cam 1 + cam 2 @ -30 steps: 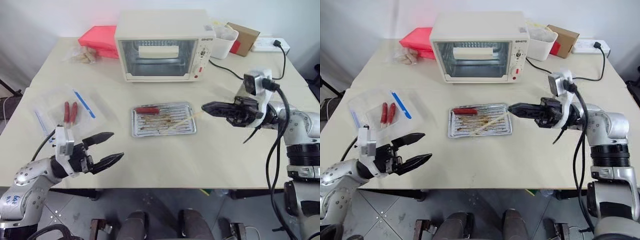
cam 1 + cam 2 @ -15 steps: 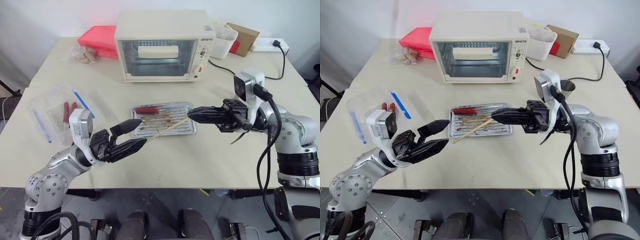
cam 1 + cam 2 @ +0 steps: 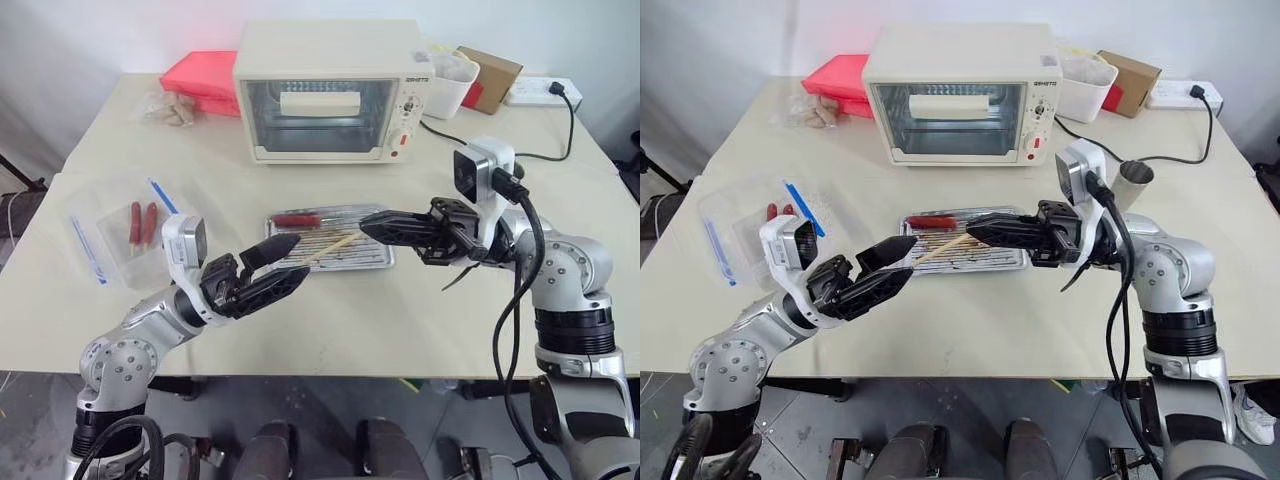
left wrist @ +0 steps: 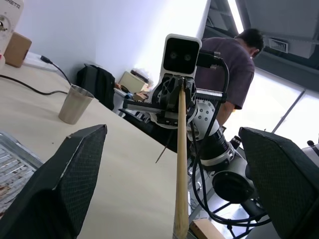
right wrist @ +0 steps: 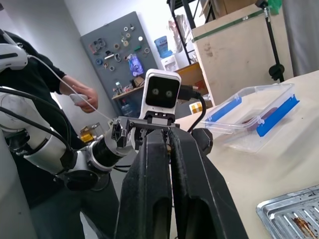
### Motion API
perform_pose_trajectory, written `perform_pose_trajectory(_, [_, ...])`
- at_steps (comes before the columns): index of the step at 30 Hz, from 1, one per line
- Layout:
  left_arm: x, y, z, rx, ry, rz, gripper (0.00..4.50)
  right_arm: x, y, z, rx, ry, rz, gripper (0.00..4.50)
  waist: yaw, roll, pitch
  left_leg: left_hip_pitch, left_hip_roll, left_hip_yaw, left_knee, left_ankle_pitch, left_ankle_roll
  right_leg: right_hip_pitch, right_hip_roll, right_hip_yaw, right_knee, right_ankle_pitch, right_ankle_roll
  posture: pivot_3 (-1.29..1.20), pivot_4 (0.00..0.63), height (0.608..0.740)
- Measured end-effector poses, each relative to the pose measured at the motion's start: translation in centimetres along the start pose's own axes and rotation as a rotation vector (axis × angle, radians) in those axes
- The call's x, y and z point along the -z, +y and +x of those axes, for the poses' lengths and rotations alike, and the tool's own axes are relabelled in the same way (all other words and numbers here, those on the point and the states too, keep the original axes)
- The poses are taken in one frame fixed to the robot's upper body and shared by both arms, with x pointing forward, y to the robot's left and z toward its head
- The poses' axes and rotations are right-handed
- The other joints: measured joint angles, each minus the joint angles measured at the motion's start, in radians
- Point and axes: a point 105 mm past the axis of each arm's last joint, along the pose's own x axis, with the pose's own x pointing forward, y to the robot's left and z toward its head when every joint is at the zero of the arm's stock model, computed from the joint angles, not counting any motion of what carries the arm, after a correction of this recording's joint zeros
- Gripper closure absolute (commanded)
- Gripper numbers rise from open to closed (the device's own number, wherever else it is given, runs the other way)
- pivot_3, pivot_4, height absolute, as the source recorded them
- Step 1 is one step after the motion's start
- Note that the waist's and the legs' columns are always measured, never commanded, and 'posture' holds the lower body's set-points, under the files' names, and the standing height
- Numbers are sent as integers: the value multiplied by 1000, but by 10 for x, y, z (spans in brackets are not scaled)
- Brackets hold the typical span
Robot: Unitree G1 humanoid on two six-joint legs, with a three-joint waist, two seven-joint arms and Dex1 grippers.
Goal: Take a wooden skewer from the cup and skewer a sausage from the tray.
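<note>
Above tray (image 3: 380, 262) | right tool (image 3: 366, 226) pinching wooden skewer (image 3: 328, 247) | left tool (image 3: 290, 262) spread

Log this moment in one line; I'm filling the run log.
phase: skewer handover | right gripper: shut on wooden skewer | left gripper: open around skewer's free end | sausage: lying in tray, unskewered

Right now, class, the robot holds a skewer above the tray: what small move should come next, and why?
Probably the left hand should close on the wooden skewer. The right hand is shut on one end above the tray, and the skewer's free end already lies between the left hand's open fingers. The sausage lies unpierced.
</note>
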Motion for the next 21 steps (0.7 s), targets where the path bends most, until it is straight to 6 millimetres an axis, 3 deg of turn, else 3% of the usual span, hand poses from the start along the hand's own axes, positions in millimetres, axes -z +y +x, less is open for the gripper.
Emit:
perform_pose_trajectory(13, [3,2,4,0,-14,-22,4276,0,-1,0,8,-3,1,4500,1,0,0,0,0,0,0,0,0,0,0,0,-1,0,0,0,150,740])
perform_pose_trajectory(14, [3,0,5,15,-13,-24,4458,0,-2,-1,20,-7,0,4500,1,0,0,0,0,0,0,0,0,0,0,0,-1,0,0,0,150,740])
perform_pose_trajectory(21, [3,-1,6,19,-15,-25,4458,0,-2,-2,21,-11,2,4500,0,0,0,0,0,0,-1,0,0,0,0,0,-1,0,0,0,150,740])
